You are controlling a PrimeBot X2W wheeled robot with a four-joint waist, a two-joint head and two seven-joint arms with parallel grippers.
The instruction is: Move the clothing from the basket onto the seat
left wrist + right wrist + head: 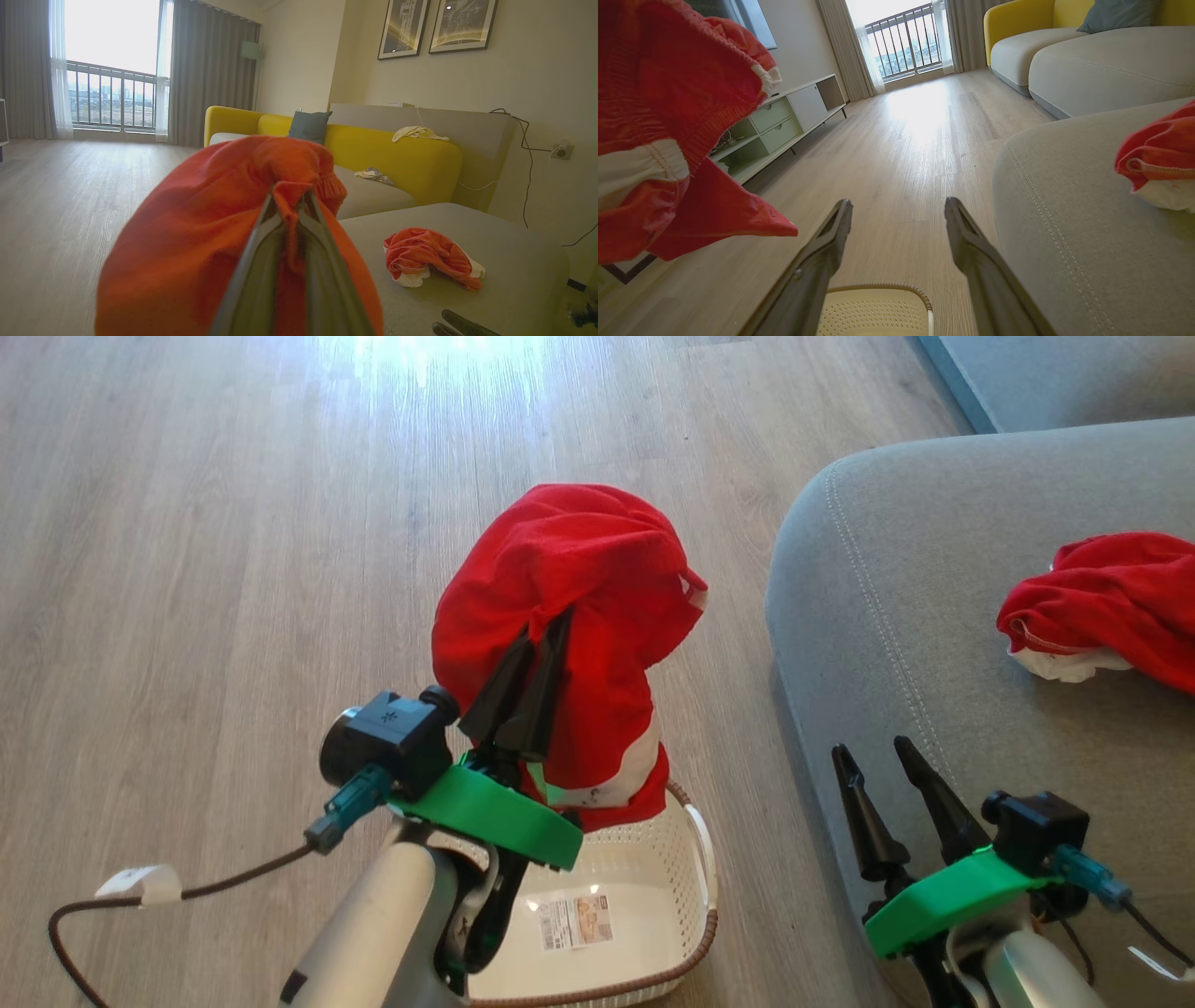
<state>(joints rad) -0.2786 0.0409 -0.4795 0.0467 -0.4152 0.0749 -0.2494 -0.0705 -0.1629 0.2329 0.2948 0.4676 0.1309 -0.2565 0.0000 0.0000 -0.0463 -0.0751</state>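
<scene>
My left gripper [546, 627] is shut on a red garment with white trim [569, 616], lifted above the cream basket [695, 887], its lower end hanging just at the basket's rim. In the left wrist view the fabric [210, 233] drapes over the closed fingers [261, 242]. A second red garment [1111, 607] lies crumpled on the grey seat [915, 616], also seen on the cushion [427, 256]. My right gripper [873, 751] stands open with nothing between its fingers, beside the seat's left edge and right of the basket.
The basket's inside shows a paper label [576, 921] on its bottom. Wooden floor [233, 569] stretches to the left and ahead. A low cabinet [784, 126] stands along the left wall. A yellow-backed sofa [387, 158] sits beyond the seat. A cable [140, 905] trails by my left arm.
</scene>
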